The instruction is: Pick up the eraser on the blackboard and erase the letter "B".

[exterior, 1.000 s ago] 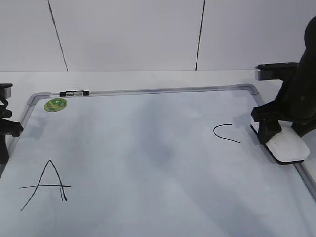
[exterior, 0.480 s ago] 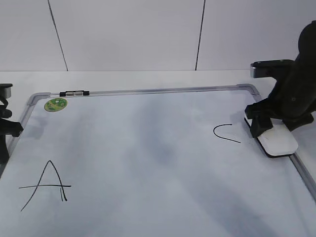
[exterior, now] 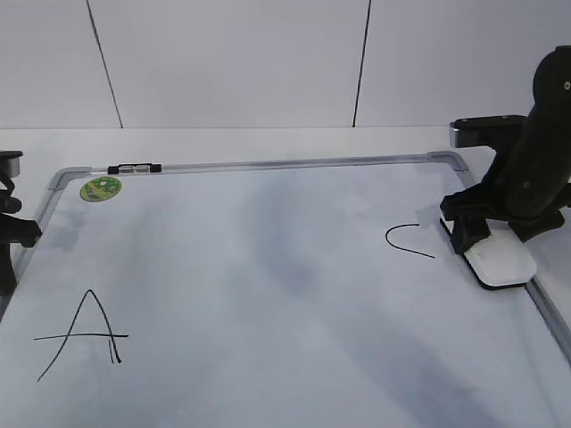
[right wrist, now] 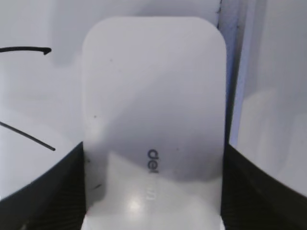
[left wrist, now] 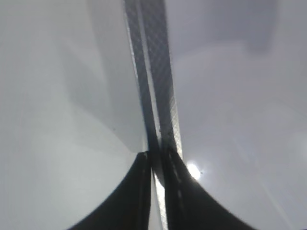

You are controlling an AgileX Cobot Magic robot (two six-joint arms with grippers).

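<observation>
The white eraser point(exterior: 501, 263) lies flat on the blackboard point(exterior: 268, 267) beside its right frame. My right gripper point(exterior: 495, 242) is shut on the eraser, one finger against each long side. In the right wrist view the eraser point(right wrist: 153, 96) fills the middle between my right gripper's fingers point(right wrist: 153, 191), with its grey lettering showing. No letter "B" shows on the board; the middle holds only grey smudges. My left gripper point(exterior: 9, 236) is shut and empty over the board's left frame. In the left wrist view its fingers point(left wrist: 158, 163) sit over the grey frame rail point(left wrist: 163, 72).
A black "A" point(exterior: 85, 334) is at the front left and a black "C" point(exterior: 406, 239) just left of the eraser; its strokes show in the right wrist view point(right wrist: 24, 49). A green sticker point(exterior: 100, 188) and a marker point(exterior: 134, 168) sit at the back left.
My right gripper has carried the eraser back and to the left along the right frame and lowered it flat onto the board. The left arm has not moved.
</observation>
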